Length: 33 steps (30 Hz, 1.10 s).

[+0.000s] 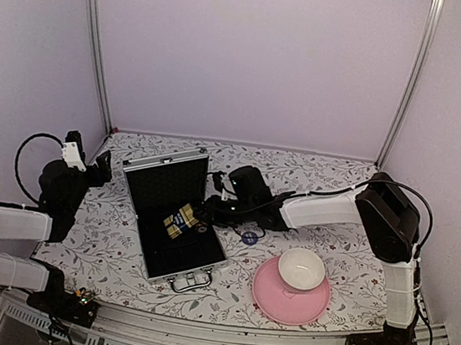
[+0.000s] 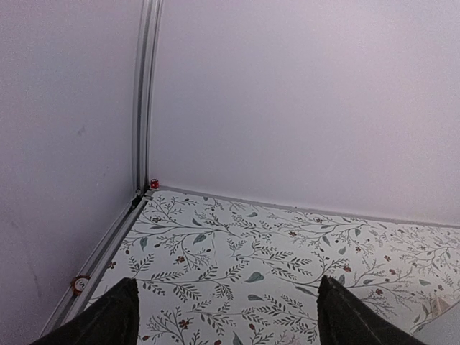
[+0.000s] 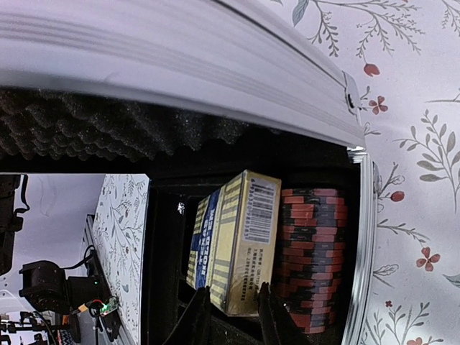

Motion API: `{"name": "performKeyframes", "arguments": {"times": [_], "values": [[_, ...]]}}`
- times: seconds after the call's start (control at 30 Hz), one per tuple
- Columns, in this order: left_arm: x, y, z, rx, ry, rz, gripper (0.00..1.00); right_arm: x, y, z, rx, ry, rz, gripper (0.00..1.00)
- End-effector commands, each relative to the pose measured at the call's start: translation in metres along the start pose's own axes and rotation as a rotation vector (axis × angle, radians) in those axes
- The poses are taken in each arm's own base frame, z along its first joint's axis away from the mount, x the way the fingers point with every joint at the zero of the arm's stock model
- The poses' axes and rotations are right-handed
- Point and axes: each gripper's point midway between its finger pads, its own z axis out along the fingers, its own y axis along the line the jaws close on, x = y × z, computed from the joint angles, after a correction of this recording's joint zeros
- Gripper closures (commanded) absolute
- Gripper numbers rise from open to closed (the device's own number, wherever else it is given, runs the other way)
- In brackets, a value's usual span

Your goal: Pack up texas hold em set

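Observation:
The silver briefcase (image 1: 202, 263) lies open left of centre, its foam-lined lid (image 1: 165, 180) standing up at the back. Inside it a gold-and-dark card box (image 1: 179, 219) stands on its edge. My right gripper (image 1: 197, 216) reaches in from the right and is shut on it. In the right wrist view the two fingertips (image 3: 198, 316) pinch the near end of the card box (image 3: 233, 244), and a dark red chip stack (image 3: 313, 259) lies right beside it against the case rim (image 3: 361, 237). A blue round disc (image 1: 249, 237) lies on the table right of the case. My left gripper (image 1: 102, 166) stands open and empty (image 2: 226, 327) over bare cloth.
A white bowl (image 1: 301, 269) sits on a pink plate (image 1: 269, 299) at the front right. A metal frame post (image 2: 146, 93) stands in the back left corner with a small red bit (image 2: 154, 184) at its foot. Walls close in the back and sides.

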Motion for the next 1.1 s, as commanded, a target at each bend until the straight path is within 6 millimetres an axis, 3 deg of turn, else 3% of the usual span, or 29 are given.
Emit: {"name": "performKeyframes", "arguments": {"times": [0.0,0.7,1.07], "values": [[-0.007,-0.001,0.002,0.007,-0.019,0.007,0.14,0.004,0.009,0.008,-0.044,0.019,-0.018,0.76],[-0.007,-0.001,0.002,0.008,-0.019,0.007,0.14,0.011,0.024,0.015,-0.09,0.049,-0.054,0.76],[-0.008,-0.001,0.002,0.008,-0.021,0.006,0.15,-0.01,0.035,-0.012,-0.051,-0.047,-0.127,0.7]]}}
